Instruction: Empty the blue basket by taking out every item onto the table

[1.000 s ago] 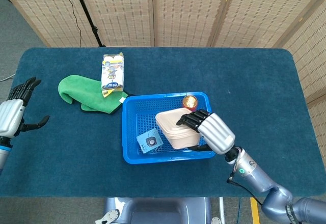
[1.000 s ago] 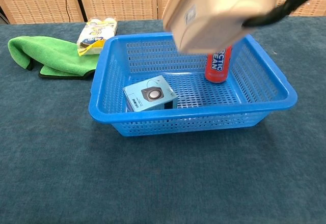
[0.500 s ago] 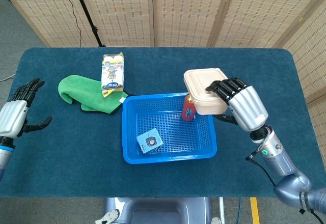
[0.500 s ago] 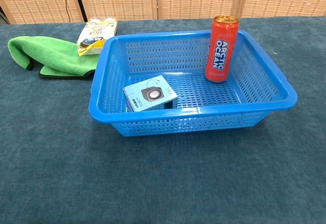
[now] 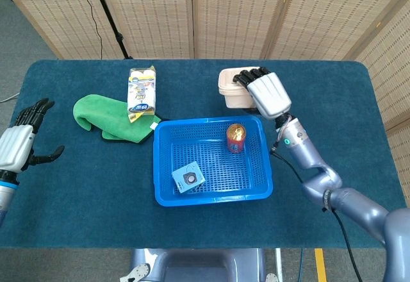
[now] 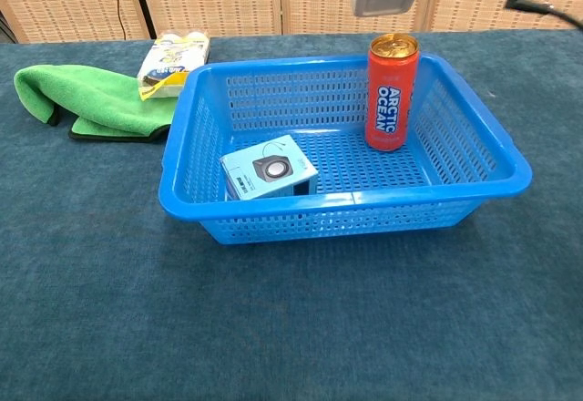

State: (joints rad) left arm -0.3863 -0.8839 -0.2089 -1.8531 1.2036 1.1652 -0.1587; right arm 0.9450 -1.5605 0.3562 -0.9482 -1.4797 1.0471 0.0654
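table: dark blue cloth-covered rectangular table [image 5: 83,205], woven tan screens behind it at 12 o'clock.
basket: blue perforated plastic rectangular basket [image 5: 163,166], near table centre, slightly toward 6 o'clock. Two items inside.
cloth: green folded microfibre cloth [image 5: 102,118], on the table at 10 o'clock of the basket, just beside its corner.
right hand: silver right hand with black fingers [image 5: 264,93], past the basket's 12 o'clock rim toward 1 o'clock. Fingers curled over the top of the beige container, gripping it. Chest view only catches the bottom edge of the hand at the frame top.
left hand: silver left hand with black fingers [image 5: 19,142], at the table's 9 o'clock edge, well apart from the basket. Fingers spread, thumb out, holding nothing.
container: beige rounded-square plastic lidded container [image 5: 230,90], outside the basket, just beyond its 12 o'clock rim. Held well above the table.
packet: white and yellow printed packet [image 5: 141,91], flat on the table at 11 o'clock of the basket, lower end overlapping the cloth.
box: light blue small cardboard box with a round speaker picture [image 6: 269,170], in the basket's 7 o'clock part, tilted, near the front wall.
can: red metal drinks can with white lettering and gold top [image 6: 390,93], upright in the basket's 1 o'clock corner, close to the back wall.
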